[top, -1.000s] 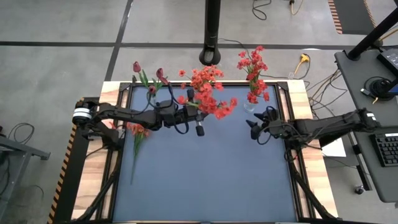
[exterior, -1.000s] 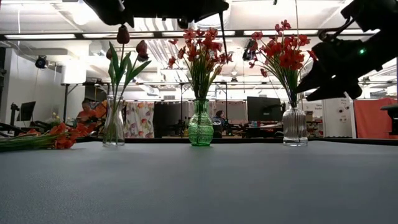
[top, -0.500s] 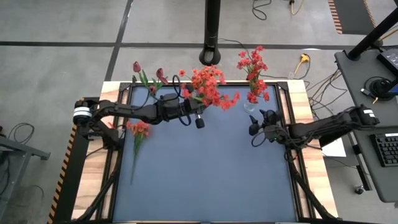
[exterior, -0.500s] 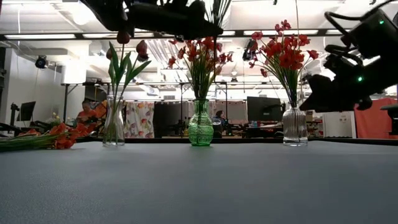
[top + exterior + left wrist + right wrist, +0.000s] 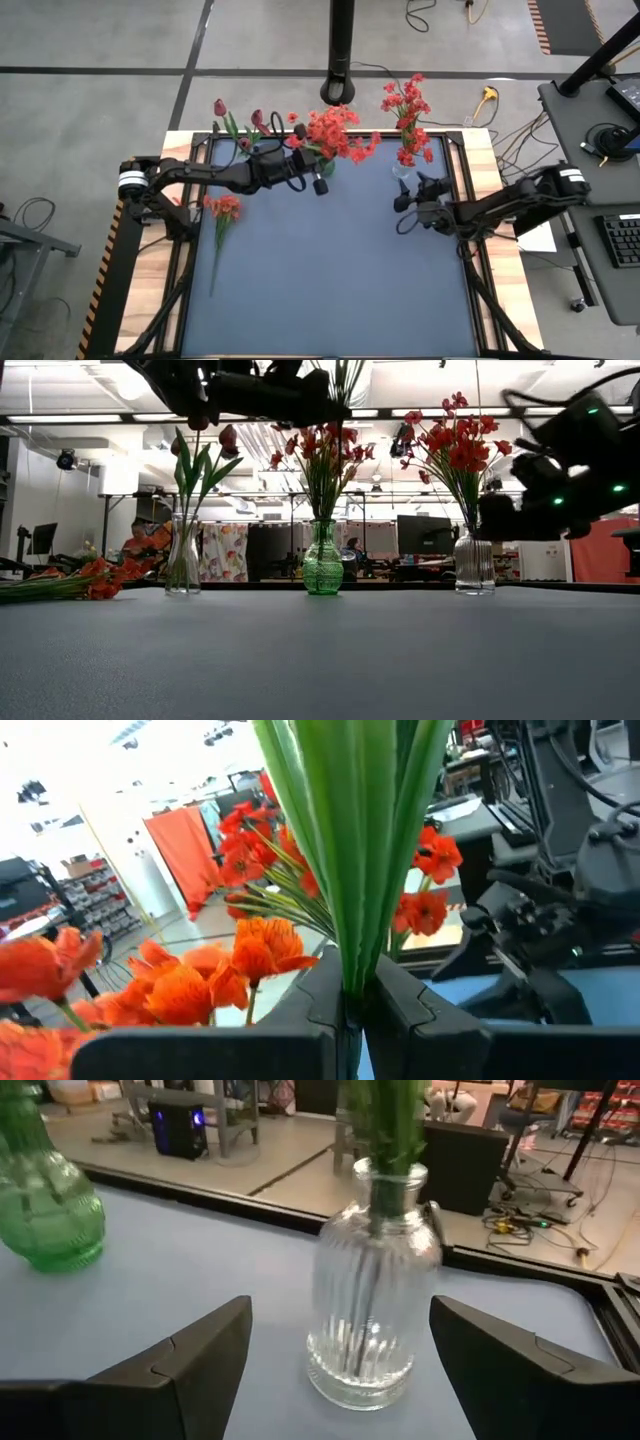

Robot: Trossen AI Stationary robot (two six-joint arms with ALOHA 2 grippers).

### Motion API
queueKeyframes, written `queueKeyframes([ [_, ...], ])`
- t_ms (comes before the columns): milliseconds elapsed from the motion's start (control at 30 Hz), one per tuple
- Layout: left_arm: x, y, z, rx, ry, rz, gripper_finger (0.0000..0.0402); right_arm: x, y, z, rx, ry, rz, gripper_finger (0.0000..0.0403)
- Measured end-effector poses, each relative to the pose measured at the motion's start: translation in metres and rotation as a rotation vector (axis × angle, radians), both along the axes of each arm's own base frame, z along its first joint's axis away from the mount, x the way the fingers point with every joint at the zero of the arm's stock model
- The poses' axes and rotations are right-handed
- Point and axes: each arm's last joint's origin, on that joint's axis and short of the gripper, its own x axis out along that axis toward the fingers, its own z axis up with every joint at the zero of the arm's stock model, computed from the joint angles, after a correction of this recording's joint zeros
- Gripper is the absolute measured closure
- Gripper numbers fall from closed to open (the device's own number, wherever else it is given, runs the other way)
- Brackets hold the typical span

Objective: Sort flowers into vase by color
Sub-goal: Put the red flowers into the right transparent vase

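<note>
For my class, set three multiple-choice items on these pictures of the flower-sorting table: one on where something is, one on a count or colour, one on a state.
1. Where is the loose bunch of flowers not yet in a vase?
A. lying near the table's left edge
B. lying in the table's middle
C. on the floor

2. How many vases stand on the table?
A. two
B. three
C. five

3. How is the left gripper?
A. open and empty
B. shut on flower stems
C. resting flat on the table

Answers:
1 A: the loose bunch lies flat on the table by its left edge.
2 B: the low view shows a clear vase with dark buds, a green vase and a ribbed clear vase.
3 B: the left gripper pinches green stems above the green vase, while the right gripper stands open before the ribbed vase.
</note>
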Motion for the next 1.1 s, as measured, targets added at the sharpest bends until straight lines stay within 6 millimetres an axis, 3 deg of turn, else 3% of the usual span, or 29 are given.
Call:
queueKeyframes([
  [267, -0.001, 0.004, 0.001, 0.033, -0.005, 0.008, 0.0395, 0.021, -0.013, -0.006, 0.031, -0.003, -0.110, 0.0106],
  [600, -0.002, 0.007, 0.001, 0.046, 0.001, 0.015, 0.0395, 0.020, -0.018, -0.021, 0.064, -0.051, -0.191, 0.0087],
  [867, -0.002, 0.008, 0.001, 0.046, 0.001, 0.017, 0.0395, 0.021, -0.019, -0.019, 0.108, -0.087, -0.166, 0.0050],
  [1100, -0.002, 0.008, 0.001, 0.043, 0.000, 0.016, 0.0395, 0.020, -0.021, -0.019, 0.105, -0.079, -0.174, 0.0044],
])
